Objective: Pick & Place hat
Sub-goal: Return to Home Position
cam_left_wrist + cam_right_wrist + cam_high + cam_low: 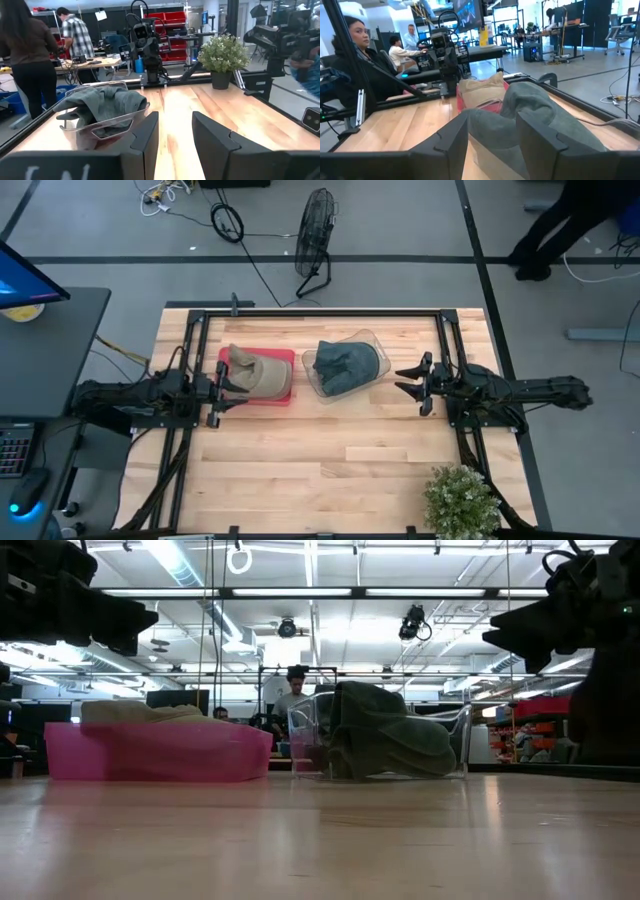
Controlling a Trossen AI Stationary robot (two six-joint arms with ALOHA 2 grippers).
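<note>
Brown cap [252, 373]: lay in red bin [287, 358]. Dark cap [345, 366]: lay in clear bin [368, 338], just beside the red bin. Left gripper [216, 395]: beside red bin, fingers spread, empty. Right gripper [405, 380]: near clear bin, fingers spread, empty.

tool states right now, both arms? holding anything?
Left tool: open, empty, beside the red bin.
Right tool: open, empty, near the transparent bin.
</note>
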